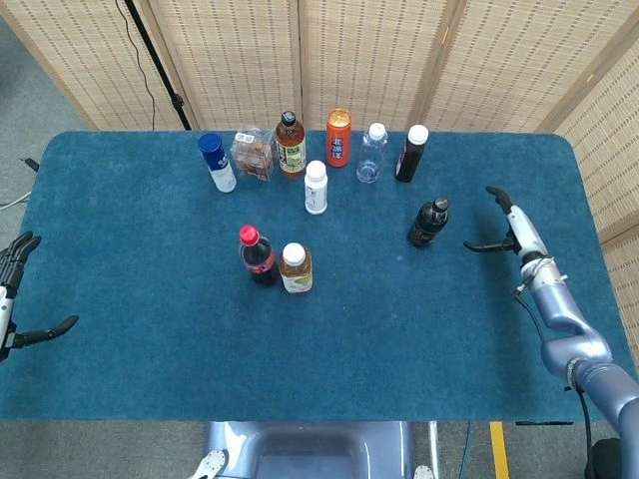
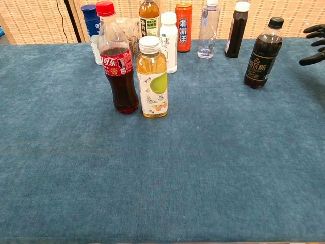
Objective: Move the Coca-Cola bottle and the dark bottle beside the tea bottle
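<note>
Dark bottle (image 2: 263, 53) (upright) near right hand (image 2: 315, 44)

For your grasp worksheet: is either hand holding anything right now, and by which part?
Nothing is held. The right hand is open beside the dark bottle, not touching it; the left hand is open too.
</note>
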You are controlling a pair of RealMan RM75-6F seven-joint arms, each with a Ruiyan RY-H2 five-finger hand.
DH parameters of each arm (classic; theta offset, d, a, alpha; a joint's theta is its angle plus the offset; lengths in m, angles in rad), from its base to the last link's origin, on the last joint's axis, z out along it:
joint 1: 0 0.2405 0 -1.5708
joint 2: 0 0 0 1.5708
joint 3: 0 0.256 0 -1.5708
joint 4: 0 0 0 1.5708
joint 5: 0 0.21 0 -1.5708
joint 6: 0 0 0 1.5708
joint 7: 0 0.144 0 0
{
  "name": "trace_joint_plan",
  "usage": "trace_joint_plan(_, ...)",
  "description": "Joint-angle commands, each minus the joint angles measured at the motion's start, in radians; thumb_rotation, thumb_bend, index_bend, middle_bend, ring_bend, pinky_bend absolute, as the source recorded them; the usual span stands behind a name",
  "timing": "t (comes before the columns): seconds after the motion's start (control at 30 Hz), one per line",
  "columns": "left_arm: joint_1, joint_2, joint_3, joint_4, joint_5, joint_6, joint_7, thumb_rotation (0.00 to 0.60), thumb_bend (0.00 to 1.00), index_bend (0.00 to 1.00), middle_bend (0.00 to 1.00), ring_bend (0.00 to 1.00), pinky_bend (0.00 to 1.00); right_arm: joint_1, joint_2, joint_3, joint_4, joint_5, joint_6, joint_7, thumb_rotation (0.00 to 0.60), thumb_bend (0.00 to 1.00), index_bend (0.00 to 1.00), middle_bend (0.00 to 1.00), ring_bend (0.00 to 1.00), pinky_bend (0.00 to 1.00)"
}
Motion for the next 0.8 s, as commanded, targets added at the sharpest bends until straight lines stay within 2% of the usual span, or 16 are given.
trace_joint_plan(0.03,0.002,-0.013,-0.013,-0.004,-0.026,-0.001,0.034,0.600,0.14,0.00,0.00,0.00,0.00,0.020,-0.031,-0.019,0.030,-0.022,-0.016,0.039,0.600,0.00,0.00,0.00,0.00,0.00)
trace_joint_plan(0.37,0.002,-0.021,-0.025,-0.006,-0.042,-0.019,0.071,0.600,0.14,0.00,0.00,0.00,0.00,0.064,-0.106,-0.046,0.090,-0.070,0.027,0.170,0.600,0.00,0.00,0.00,0.00,0.00)
trace_joint_plan(0.67,0.004,-0.025,-0.040,0.012,-0.074,-0.039,0.071,0.600,0.14,0.00,0.00,0.00,0.00,0.108,-0.217,-0.011,0.208,-0.022,0.013,0.172,0.600,0.00,0.00,0.00,0.00,0.00)
trace_joint_plan(0.7,0.004,-0.024,-0.042,0.013,-0.075,-0.041,0.069,0.600,0.14,0.00,0.00,0.00,0.00,0.112,-0.226,-0.006,0.218,-0.015,0.011,0.167,0.600,0.00,0.00,0.00,0.01,0.03)
trace_joint_plan(0.73,0.005,-0.023,-0.043,0.014,-0.077,-0.042,0.066,0.600,0.14,0.00,0.00,0.00,0.00,0.116,-0.238,0.001,0.232,-0.006,0.010,0.157,0.600,0.00,0.03,0.04,0.06,0.09)
trace_joint_plan(0.77,0.005,-0.023,-0.044,0.015,-0.077,-0.043,0.065,0.600,0.14,0.00,0.00,0.00,0.00,0.117,-0.247,0.006,0.241,0.001,0.010,0.148,0.600,0.00,0.07,0.09,0.12,0.16)
trace_joint_plan(0.8,0.006,-0.022,-0.045,0.016,-0.077,-0.044,0.062,0.600,0.14,0.00,0.00,0.00,0.00,0.120,-0.260,0.017,0.255,0.014,0.011,0.135,0.600,0.00,0.17,0.20,0.24,0.29)
